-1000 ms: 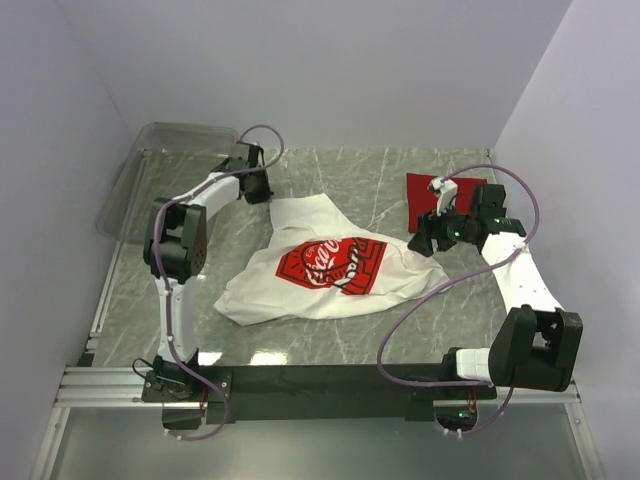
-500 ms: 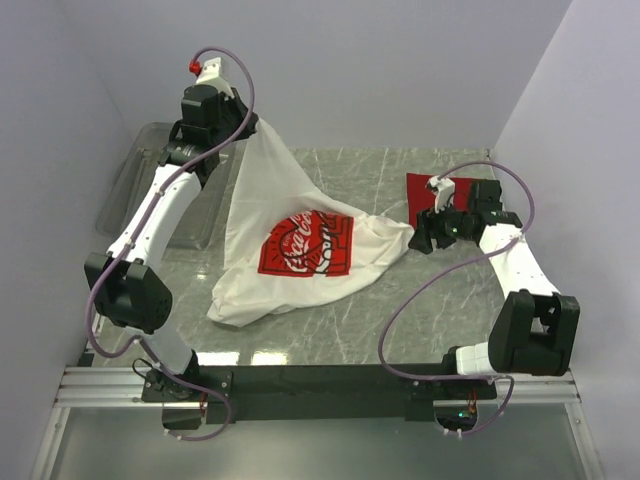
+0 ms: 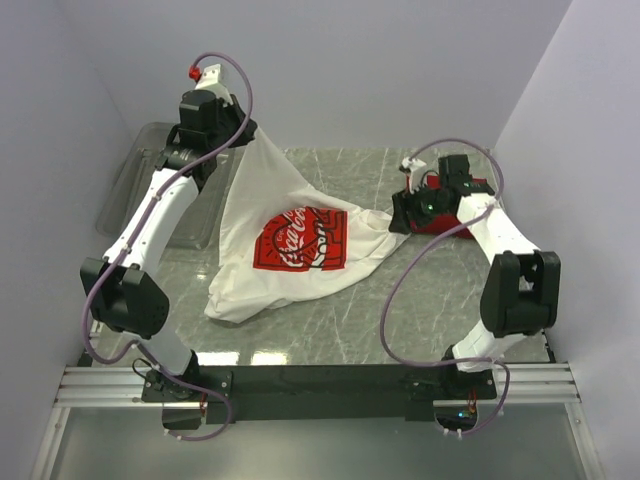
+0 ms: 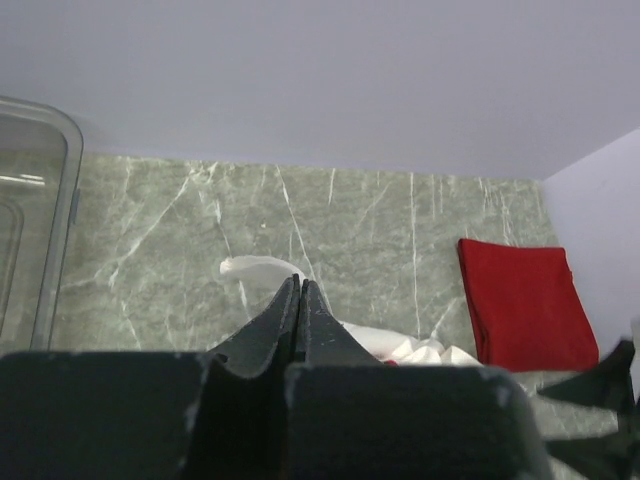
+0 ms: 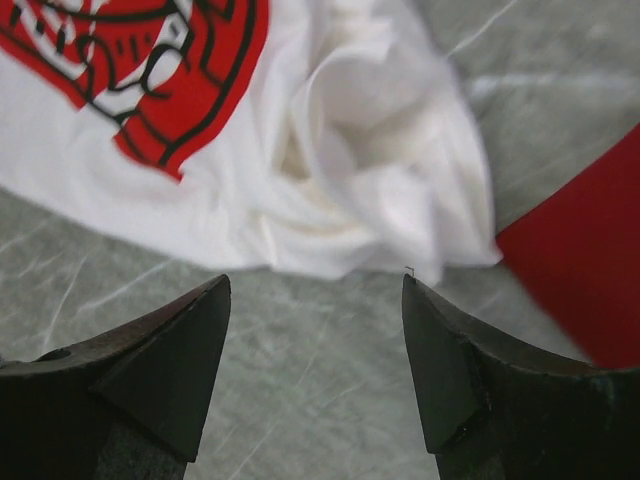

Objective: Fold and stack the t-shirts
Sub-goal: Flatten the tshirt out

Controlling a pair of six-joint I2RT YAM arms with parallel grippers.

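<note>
Green marble worktop (image 3: pixel 400 300) between pale walls. Left tool (image 3: pixel 245 132), raised, is closed on a corner of the white t-shirt (image 3: pixel 300 240), which drapes down to the worktop; clear bin (image 3: pixel 135 175) lies below-left of it. Right tool (image 5: pixel 315 285), open, hovers over the shirt's bunched edge, red t-shirt (image 4: pixel 525 305) just beside.

The left arm (image 3: pixel 150 222) and right arm (image 3: pixel 508 238) are built alike, with white link shells between bulky black joint housings. A mauve-grey cable (image 3: pixel 247 90) loops along each arm. A small red cap (image 3: pixel 193 69) tops the left wrist. The left claw (image 4: pixel 300 285) and right claw (image 5: pixel 315 285) have matte black, tapering fingers.
</note>
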